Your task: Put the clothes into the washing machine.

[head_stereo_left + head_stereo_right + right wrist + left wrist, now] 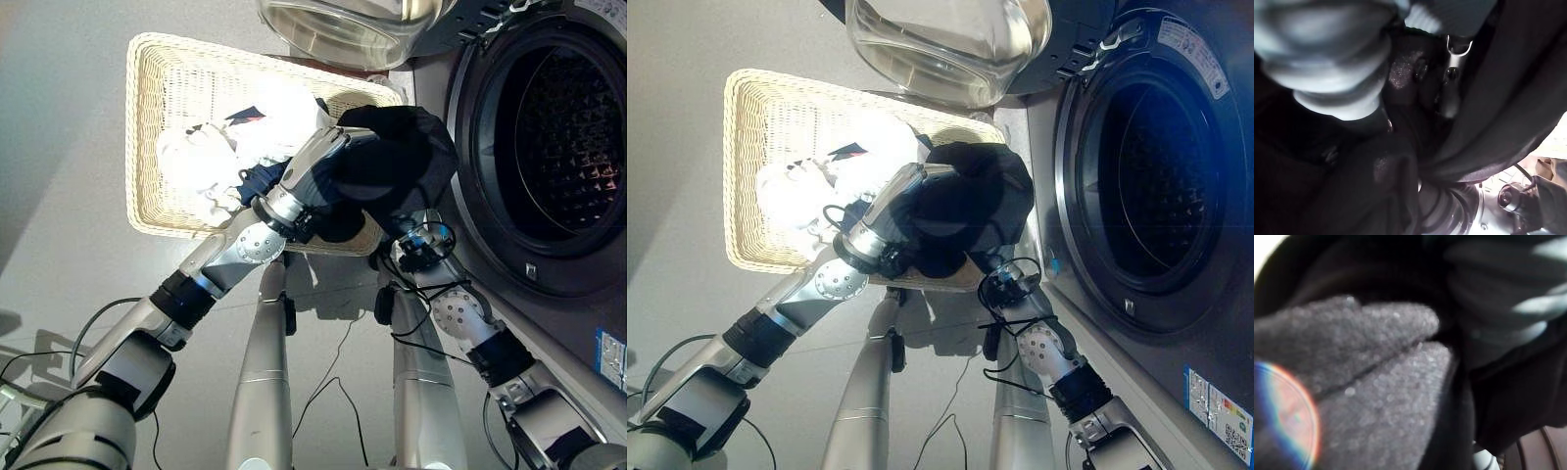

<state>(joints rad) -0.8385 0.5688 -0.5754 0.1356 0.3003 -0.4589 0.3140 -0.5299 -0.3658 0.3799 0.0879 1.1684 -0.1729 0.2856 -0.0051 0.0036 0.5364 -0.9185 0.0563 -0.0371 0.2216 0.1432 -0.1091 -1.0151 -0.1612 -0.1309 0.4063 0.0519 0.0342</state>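
A: Where is the black cloth (pixel 397 162)?
B: It covers the right hand, but not the back of the left hand (pixel 315 166).
A: Are they holding it?
B: Yes, both are. The washing machine (pixel 549 147) stands just beside them, the basket (pixel 147 127) behind.

The left arm (pixel 211 259) was made of silver-grey tubes split by black collars, with a round silver joint disc dotted with small screws at the near rim of the basket (pixel 137 147). The left hand (pixel 318 162) showed a silver-grey back above a dark ribbed wrist. The right arm (pixel 460 313), right of the basket, had the same disc, black collar and thin black wires at its wrist.
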